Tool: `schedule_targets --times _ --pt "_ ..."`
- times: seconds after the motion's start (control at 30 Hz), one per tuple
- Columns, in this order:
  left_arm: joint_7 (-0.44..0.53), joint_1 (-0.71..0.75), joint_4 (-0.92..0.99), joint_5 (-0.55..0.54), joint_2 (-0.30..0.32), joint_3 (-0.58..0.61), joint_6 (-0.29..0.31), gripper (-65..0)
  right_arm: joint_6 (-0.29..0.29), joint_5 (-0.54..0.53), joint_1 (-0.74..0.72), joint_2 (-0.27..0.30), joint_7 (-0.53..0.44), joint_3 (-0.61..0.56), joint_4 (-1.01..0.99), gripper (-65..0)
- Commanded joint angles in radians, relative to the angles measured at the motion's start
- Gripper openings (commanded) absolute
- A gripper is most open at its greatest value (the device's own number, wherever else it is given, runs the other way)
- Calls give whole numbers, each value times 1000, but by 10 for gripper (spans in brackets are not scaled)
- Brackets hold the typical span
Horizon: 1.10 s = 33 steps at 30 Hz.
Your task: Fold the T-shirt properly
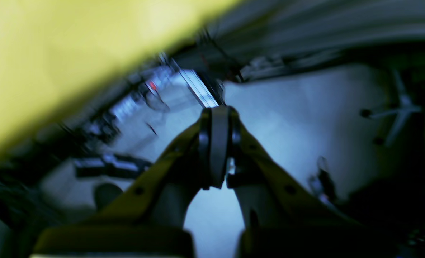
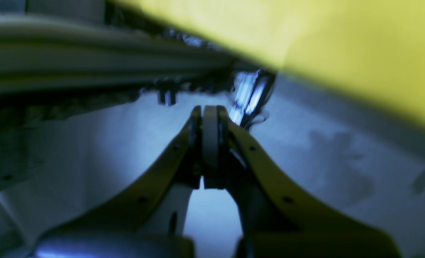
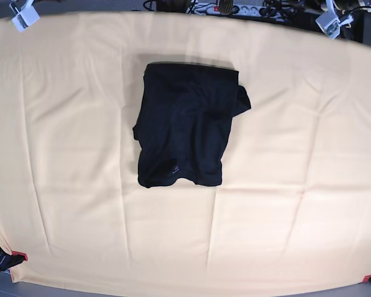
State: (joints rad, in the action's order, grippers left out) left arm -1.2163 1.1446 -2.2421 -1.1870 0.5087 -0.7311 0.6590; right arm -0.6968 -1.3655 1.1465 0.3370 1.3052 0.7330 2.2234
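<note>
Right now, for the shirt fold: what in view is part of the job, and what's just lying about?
Part of the job:
- T-shirt, black, lying roughly folded on the table
- left gripper, jaws shut, empty
- right gripper, jaws shut, empty

Just lying about:
- pale yellow cloth covering the table
- red clamps at its near corners
- cables past the far edge

A pale yellow cloth (image 3: pixel 297 204) covers the table, creased in long lines, clipped at its near corners by red clamps (image 3: pixel 18 255). Cables (image 3: pixel 253 8) crowd the far edge.

Lab: clamped cloth (image 3: pixel 297 185), cables (image 3: pixel 253 8), office chair (image 1: pixel 400 111).
</note>
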Motion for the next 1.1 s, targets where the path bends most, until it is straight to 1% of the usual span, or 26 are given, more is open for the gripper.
schedule_targets --times 0.0,0.1,0.23,0.33,0.4,0.47,0.53,0.63,0.7,0.77,0.83,0.9,0.97,1.0,1.07 --pt "5 43 -3 -13 -5 0 3 -650 -1 -13 34 9 -2 6 -16 -650" --pt "35 103 47 23 -27 32 8 -650 -1 -13 69 9 -2 6 -106 -650" --pt "145 94 196 119 -35 143 13 -650 -1 -13 53 10 -13 6 -274 -650" --pt "211 29 345 217 -35 266 8 -650 -1 25 -11 11 -14 5 -406 -650" --pt "248 -35 455 269 -35 348 -11 -650 -1 45 -60 15 -19 -10 -495 -650" --pt "290 -106 571 302 -35 418 -31 -650 -1 78 -103 21 -35 -50 -578 -650" --pt "328 -182 685 324 -36 476 -32 -650 -1 134 -141 37 -82 -115 -657 -650" --pt "364 -288 840 323 -50 533 -31 -650 -1 277 -193 63 -222 -234 -762 -650" --pt "391 -349 933 327 -65 556 -31 -650 -1 404 -232 71 -333 -317 -827 -650" --pt "430 -401 1014 357 -82 568 -31 -650 -1 534 -275 76 -442 -392 -889 -650" --pt "494 -441 1084 429 -100 568 -31 -650 -1 653 -317 76 -555 -459 -953 -650" --pt "585 -469 1143 502 -113 568 -31 -650 -1 758 -356 76 -670 -520 -1015 -650" --pt "683 -490 1193 557 -120 568 -31 -650 -1 841 -396 76 -774 -580 -1077 -650" --pt "728 -498 1216 582 -124 568 -31 -650 16 874 -417 76 -819 -609 -1109 -650" --pt "814 -520 1260 639 -134 568 -31 -650 95 933 -462 73 -899 -672 -1173 -650"
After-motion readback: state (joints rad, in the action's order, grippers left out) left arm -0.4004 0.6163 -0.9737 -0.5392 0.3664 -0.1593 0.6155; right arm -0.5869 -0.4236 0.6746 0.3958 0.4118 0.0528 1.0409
